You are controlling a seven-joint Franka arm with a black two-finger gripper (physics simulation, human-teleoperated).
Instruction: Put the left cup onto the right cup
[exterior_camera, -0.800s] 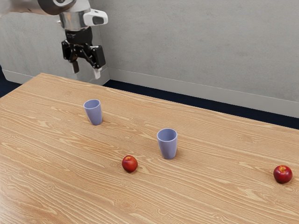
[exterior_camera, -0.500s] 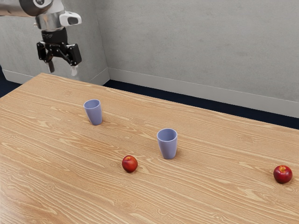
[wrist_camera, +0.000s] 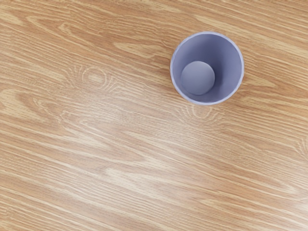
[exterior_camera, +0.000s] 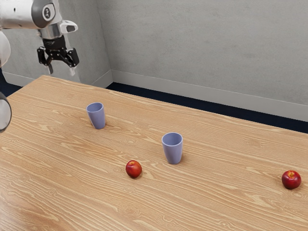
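Two lilac cups stand upright on the wooden table [exterior_camera: 216, 202]. The left cup [exterior_camera: 96, 115] sits toward the exterior view's left, and the right cup [exterior_camera: 172, 147] stands near the middle. My gripper [exterior_camera: 61, 69] hangs open and empty high above the table, well up and to the left of the left cup. In the wrist view I look straight down into one empty cup [wrist_camera: 207, 68] standing on the wood grain [wrist_camera: 96, 144].
A red apple [exterior_camera: 134, 169] lies just in front and left of the right cup. A second apple [exterior_camera: 291, 179] rests near the exterior view's right edge. A grey wall runs behind the table.
My arm has swung toward the exterior view's left, carrying the open gripper a short way, still high above the table. Cups and apples stayed put.
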